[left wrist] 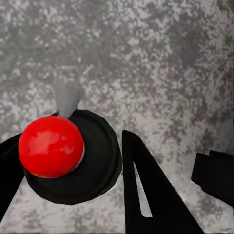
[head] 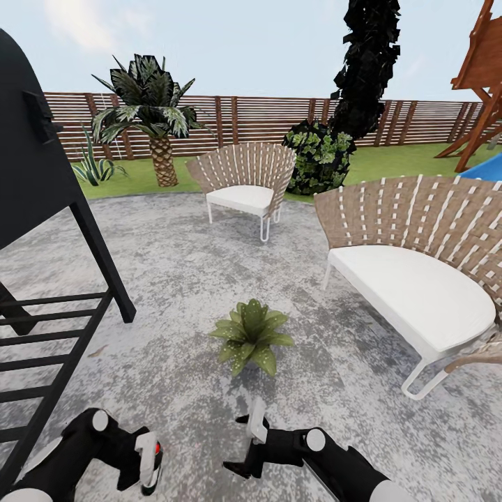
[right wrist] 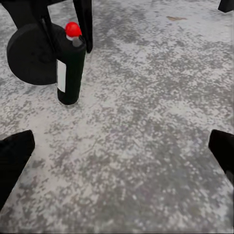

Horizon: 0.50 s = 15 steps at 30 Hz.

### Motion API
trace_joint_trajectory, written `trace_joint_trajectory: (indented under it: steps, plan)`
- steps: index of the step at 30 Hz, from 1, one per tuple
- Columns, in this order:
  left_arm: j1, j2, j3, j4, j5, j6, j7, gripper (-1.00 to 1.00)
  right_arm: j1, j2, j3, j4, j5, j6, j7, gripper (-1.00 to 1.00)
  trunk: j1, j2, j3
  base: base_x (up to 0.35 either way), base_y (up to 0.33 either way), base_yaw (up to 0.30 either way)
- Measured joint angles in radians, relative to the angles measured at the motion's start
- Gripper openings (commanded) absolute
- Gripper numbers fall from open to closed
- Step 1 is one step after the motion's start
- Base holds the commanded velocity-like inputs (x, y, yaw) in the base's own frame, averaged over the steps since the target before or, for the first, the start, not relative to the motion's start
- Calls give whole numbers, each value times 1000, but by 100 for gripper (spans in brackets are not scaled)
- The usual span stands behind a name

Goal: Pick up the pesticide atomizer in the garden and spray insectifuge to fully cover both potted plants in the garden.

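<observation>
**Status: atomizer in hand, spraying not yet started**

My left pincer (head: 148,460) holds the slim dark green-black pesticide atomizer (right wrist: 71,68) with the white label strip and a red cap. The right wrist view shows the bottle upright, its base apparently off the mottled grey stone patio (head: 181,279), with my fingers (right wrist: 86,19) on either side of its neck. The left wrist view looks straight down on the red cap (left wrist: 50,146) between my dark fingers. The jaws stand closed to the bottle's width. I judge the pick-up step complete.

My right pincer (head: 252,436) is wide open and holds nothing; its two finger tips sit at opposite edges of the right wrist view, with bare stone between them.

One potted plant (head: 251,335), a low rosette of broad, pale-speckled green leaves, stands on the patio just ahead of both pincers and in front of the near woven brown chair with the white cushion (head: 411,279). I can see no spray on its leaves.

Remaining, by my estimate:
- aim the nozzle at this rosette and cover it fully;
- find the second plant and cover it likewise.
</observation>
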Motion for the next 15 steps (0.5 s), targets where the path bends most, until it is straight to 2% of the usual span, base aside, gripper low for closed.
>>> trace_joint_trajectory:
  steps: [3,4,6,7,8,9,11,12,14,15]
  plan:
    - [2,36,3,5,2,2,11,-100,0,-1,0,2,0,1,-1,100,0,0,0,0,0,0]
    - [2,41,14,5,4,3,18,-100,0,-1,0,4,0,1,-1,100,0,0,0,0,0,0]
    - [4,36,81,6,7,5,53,-100,0,-7,-2,10,1,1,-3,100,0,0,0,0,0,0]
    - [4,30,131,9,12,5,89,-100,0,-21,-2,16,1,1,-6,100,0,0,0,0,0,0]
    - [4,23,166,19,21,5,117,-100,0,-34,-2,24,0,0,-8,100,0,0,0,0,0,0]
    - [5,9,216,47,43,5,163,-100,0,-53,-2,44,-2,-1,-9,100,0,0,0,0,0,0]
    - [5,-4,280,102,84,3,232,-100,0,-78,-2,96,-8,-2,-16,100,0,0,0,0,0,0]
    - [5,-12,341,186,142,1,341,-100,0,-91,-3,197,-51,-7,-65,100,0,0,0,0,0,0]
    - [5,-26,371,301,240,-55,526,-100,0,-95,-2,358,-161,-47,-144,100,0,0,0,0,0,0]
    - [5,-32,375,341,276,-93,596,-100,0,-93,-2,403,-199,-72,-169,100,0,0,0,0,0,0]
